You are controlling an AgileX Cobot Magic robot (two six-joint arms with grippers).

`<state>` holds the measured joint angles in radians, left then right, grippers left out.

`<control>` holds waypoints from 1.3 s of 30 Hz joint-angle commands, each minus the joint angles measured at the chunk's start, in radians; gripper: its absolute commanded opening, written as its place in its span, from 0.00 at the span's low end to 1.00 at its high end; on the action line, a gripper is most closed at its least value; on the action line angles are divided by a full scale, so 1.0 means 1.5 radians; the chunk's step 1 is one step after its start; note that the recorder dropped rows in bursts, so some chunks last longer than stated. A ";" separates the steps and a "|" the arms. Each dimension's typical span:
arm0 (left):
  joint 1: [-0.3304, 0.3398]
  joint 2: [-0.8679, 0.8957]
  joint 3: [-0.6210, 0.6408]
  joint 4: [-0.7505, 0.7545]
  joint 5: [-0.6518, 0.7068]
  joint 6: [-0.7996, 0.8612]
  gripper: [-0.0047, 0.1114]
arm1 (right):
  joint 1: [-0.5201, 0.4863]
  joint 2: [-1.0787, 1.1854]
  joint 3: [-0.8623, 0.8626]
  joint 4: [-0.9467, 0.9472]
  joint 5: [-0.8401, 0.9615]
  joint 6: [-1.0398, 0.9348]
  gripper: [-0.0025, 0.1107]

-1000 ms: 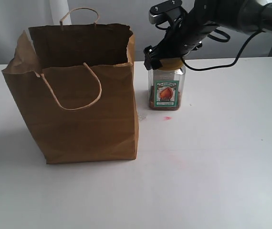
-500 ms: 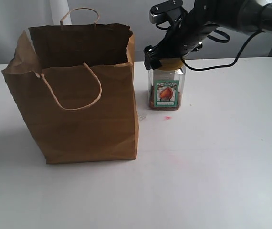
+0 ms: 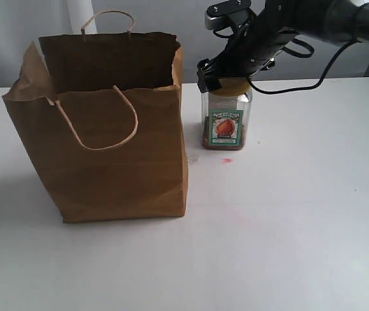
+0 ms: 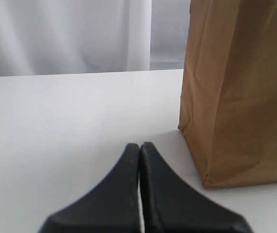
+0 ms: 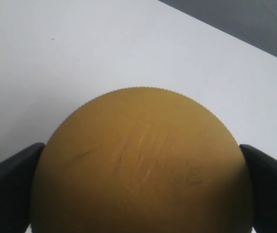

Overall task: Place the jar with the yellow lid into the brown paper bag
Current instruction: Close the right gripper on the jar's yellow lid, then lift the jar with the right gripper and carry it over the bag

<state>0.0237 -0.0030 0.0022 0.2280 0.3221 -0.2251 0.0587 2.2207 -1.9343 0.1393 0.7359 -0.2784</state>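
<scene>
The yellow-lidded jar (image 3: 226, 123) stands upright on the white table just right of the brown paper bag (image 3: 107, 155), which is upright with its mouth open. My right gripper (image 3: 228, 81) comes down from above and is shut on the jar's lid. In the right wrist view the mustard lid (image 5: 141, 165) fills the space between the two black fingers (image 5: 9, 187), which touch its rim on both sides. My left gripper (image 4: 139, 145) is shut and empty, well above the table beside the bag (image 4: 235, 97). It does not show in the exterior view.
The right arm's black cables (image 3: 340, 52) loop above the table's far right. A small red mark (image 3: 227, 160) lies on the table in front of the jar. A pale curtain (image 4: 65, 34) hangs behind the table.
The right gripper has closed on the lid. The jar and the bag stay where they were.
</scene>
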 commanded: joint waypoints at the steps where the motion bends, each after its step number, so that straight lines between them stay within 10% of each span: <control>1: -0.002 0.002 -0.001 -0.003 -0.005 -0.003 0.05 | 0.000 -0.012 0.001 -0.008 0.023 0.000 0.04; 39: -0.002 0.002 -0.001 -0.003 -0.005 -0.003 0.05 | 0.040 -0.420 0.001 0.120 -0.051 -0.003 0.02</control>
<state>0.0237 -0.0030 0.0022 0.2280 0.3221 -0.2251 0.0839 1.6054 -1.9264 0.2885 0.7325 -0.2765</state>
